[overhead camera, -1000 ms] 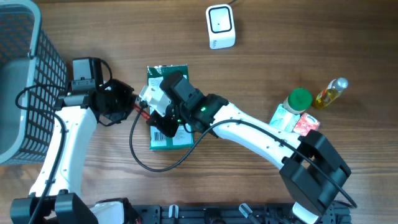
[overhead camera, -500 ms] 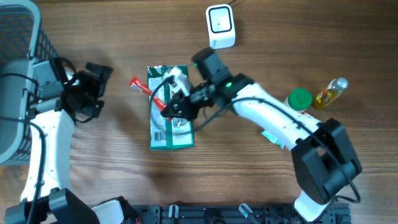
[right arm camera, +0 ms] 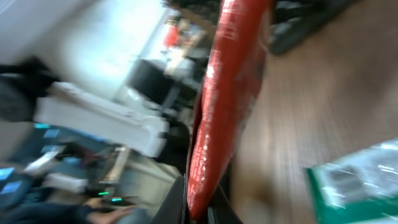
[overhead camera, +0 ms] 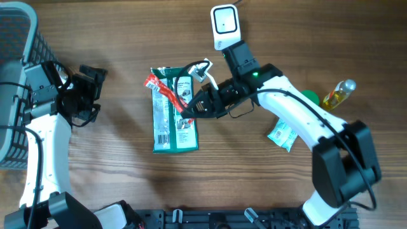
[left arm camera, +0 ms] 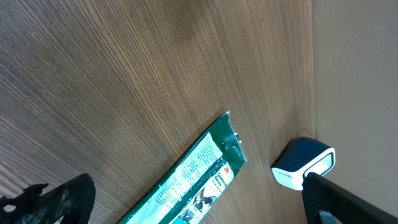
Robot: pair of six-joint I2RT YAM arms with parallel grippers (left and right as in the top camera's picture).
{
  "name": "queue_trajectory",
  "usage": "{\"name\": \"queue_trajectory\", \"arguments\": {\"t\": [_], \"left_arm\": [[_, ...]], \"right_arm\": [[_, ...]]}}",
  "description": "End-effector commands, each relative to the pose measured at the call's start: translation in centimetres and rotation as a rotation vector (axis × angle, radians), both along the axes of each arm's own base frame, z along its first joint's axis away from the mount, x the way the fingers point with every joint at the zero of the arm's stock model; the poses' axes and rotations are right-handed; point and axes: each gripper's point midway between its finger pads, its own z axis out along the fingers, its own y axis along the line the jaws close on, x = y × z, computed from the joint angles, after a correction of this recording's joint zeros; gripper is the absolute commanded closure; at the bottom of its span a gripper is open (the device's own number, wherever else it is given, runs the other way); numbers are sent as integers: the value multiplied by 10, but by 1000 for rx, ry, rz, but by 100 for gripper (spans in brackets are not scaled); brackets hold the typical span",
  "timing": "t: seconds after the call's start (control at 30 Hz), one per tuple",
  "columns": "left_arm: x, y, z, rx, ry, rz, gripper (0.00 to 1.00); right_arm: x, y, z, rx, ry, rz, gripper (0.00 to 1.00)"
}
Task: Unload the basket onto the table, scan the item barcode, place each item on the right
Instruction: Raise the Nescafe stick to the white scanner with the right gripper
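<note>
One red packet pinched in right hand; left hand splayed

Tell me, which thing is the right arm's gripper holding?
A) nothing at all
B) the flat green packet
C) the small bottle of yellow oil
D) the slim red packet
D: the right gripper is shut on one end of the slim red packet, while the flat green packet lies loose on the wooden table beneath it.
</note>
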Motion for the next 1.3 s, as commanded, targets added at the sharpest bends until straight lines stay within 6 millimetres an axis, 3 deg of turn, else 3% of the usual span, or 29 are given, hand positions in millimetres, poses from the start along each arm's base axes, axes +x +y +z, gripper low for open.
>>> {"name": "queue_trajectory", "arguments": {"t": [0.0, 0.13, 0.3, 0.4, 0.53, 0.6, 0.9, 1.13, 1.27], "left_arm": [[-1, 3, 4, 10, -12, 0, 0], [-1, 3, 4, 10, -12, 0, 0], [-1, 3, 4, 10, -12, 0, 0], [-1, 3, 4, 10, -12, 0, 0], [-1, 3, 4, 10, -12, 0, 0], [-1, 3, 4, 10, -12, 0, 0], [-1, 3, 4, 10, -12, 0, 0], [-1, 3, 4, 10, -12, 0, 0], [-1, 3, 4, 10, -12, 0, 0]], "right_arm": [[32, -13, -6, -231, -298, -202, 96], [95, -55, -27, -573, -595, -482, 96], [153, -92, 8, -734, -1011, -660, 96], [174, -103, 14, -835, -1349, -522, 96], [217, -141, 5, -1149, -1510, -582, 96], [233, -147, -10, -1251, -1569, -550, 96], [287, -172, -68, -1562, -1698, -566, 96], [291, -187, -144, -1634, -1622, -436, 96], [291, -188, -155, -1639, -1613, -416, 96]]}}
